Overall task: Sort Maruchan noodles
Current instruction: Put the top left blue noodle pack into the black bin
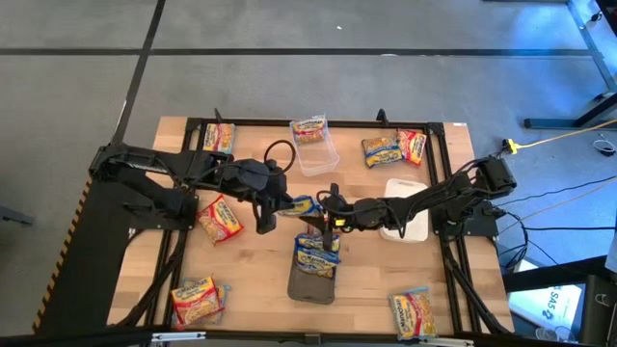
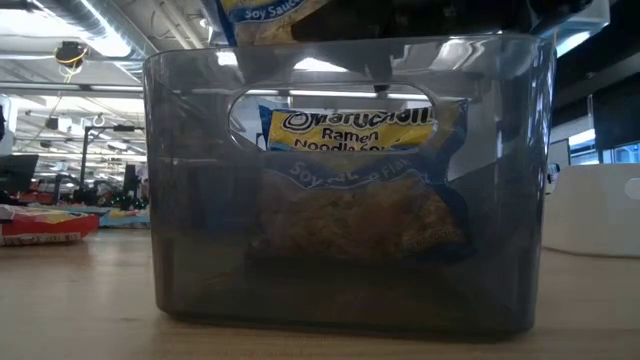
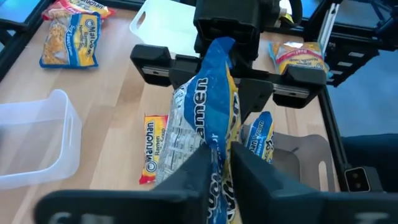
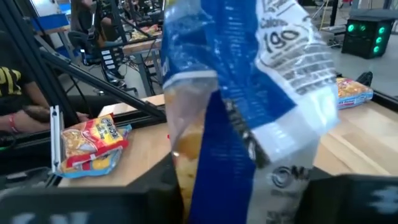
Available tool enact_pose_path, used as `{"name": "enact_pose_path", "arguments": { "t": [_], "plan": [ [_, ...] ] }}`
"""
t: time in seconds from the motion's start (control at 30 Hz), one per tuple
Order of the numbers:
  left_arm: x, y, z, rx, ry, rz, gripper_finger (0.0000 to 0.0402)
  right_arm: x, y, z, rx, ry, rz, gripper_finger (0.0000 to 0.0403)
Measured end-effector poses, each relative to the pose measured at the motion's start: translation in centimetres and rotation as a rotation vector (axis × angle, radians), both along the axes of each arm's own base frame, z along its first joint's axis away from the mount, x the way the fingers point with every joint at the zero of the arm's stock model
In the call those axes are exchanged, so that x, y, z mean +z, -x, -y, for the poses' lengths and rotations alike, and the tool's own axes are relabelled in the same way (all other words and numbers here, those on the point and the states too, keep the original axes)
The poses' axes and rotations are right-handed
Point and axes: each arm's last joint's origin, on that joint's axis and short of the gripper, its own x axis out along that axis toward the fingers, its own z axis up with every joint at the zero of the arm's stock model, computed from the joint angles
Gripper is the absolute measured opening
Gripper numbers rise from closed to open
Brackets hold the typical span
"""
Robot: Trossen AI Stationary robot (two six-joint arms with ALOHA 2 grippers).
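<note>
You've got a blue-band Maruchan packet (image 3: 208, 118) hanging mid-air between both arms, just behind the dark grey tray (image 1: 313, 282), so this looks like a handover. The left gripper (image 3: 217, 163) is pinched narrow on one end of the packet, and the right gripper (image 1: 331, 220) sits on the far end with its fingers either side of the crinkly film. I'd call that still closing on it, and it may only just be biting.

To do this cleanly, don't let the left one go until the right clearly has a firm pinch on film, not just the loose edge. Then back the left off straight so it doesn't drag the packet.

The tray already has a soy sauce packet (image 2: 350, 180) leaning inside. Most of the other packets are scattered well away: one in the clear tub (image 1: 316, 146), a pair near the back right (image 1: 394, 147), more along the front corners and left side.
</note>
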Motion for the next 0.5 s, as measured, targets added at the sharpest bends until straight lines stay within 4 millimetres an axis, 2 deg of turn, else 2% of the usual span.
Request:
{"name": "enact_pose_path", "arguments": {
  "t": [0.2, 0.3, 0.5],
  "plan": [
    [0.0, 0.0, -0.3, 0.020, -0.040, 0.002, 0.0135, 0.0, 0.0, -0.1, 0.008, 0.040, -0.003, 0.0070],
    [0.0, -0.1, -0.7, 0.043, -0.094, 0.006, 0.0165, 0.6, 0.6, -0.5, 0.023, 0.081, -0.020, 0.0056],
    [0.7, -0.5, -0.7, 0.071, -0.111, 0.090, 0.0187, 3.0, 3.9, -1.2, -0.015, 0.149, -0.169, 0.0050]
  ]
}}
